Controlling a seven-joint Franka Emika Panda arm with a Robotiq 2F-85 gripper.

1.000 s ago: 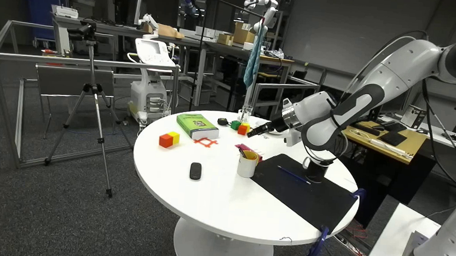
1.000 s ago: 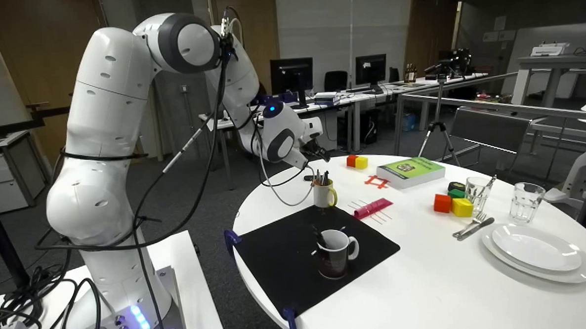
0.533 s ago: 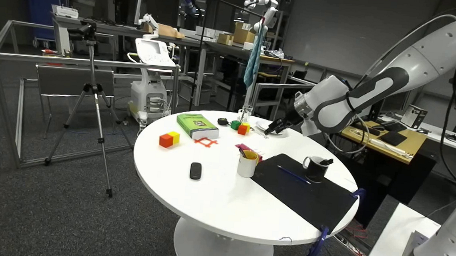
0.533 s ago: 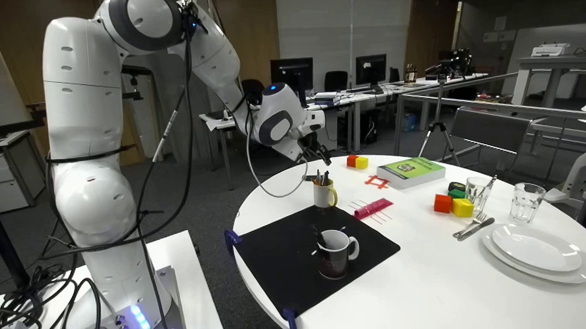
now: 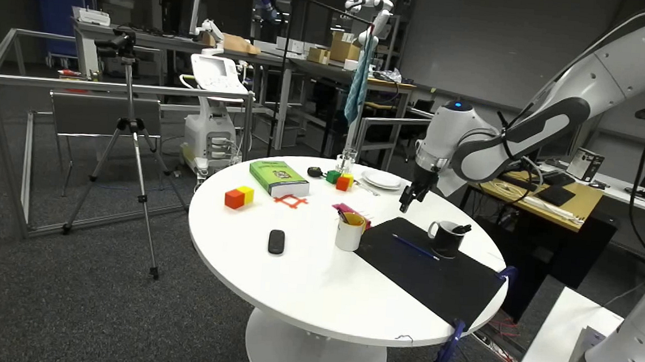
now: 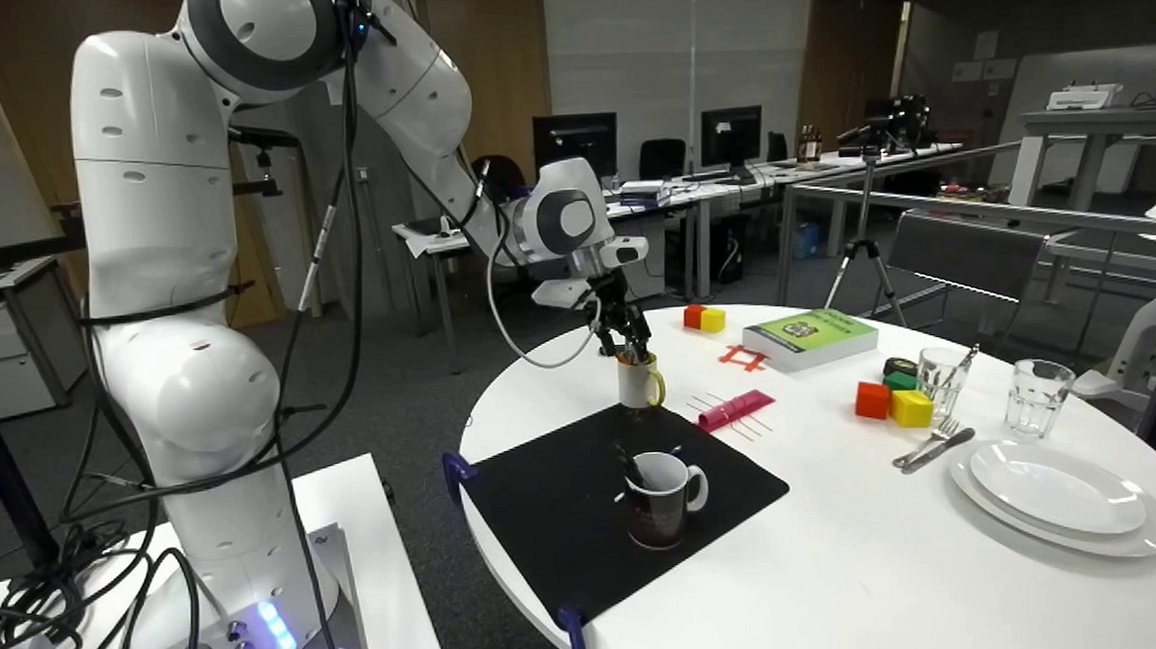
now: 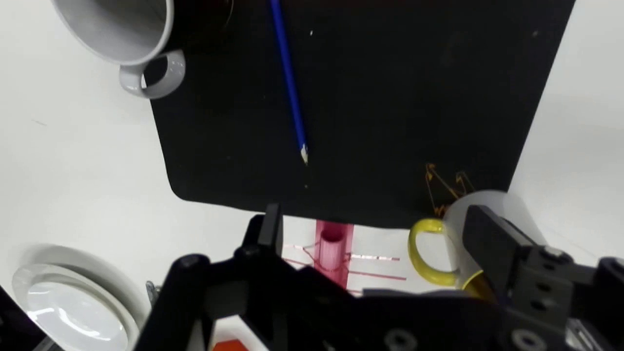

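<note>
Hovering empty, jaws spread wide, the gripper (image 7: 375, 217) has one finger (image 7: 489, 243) covering part of the yellow-handled mug (image 5: 349, 237) in the wrist view, so coming straight down might clip it imo. Farther out, the blue pencil (image 7: 291, 83) lies on the black mat (image 7: 390, 107); a sloppy bump could roll it into the dark mug (image 5: 446, 243).

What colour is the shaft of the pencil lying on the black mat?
The pencil has a blue shaft, seen best in the wrist view.
</note>
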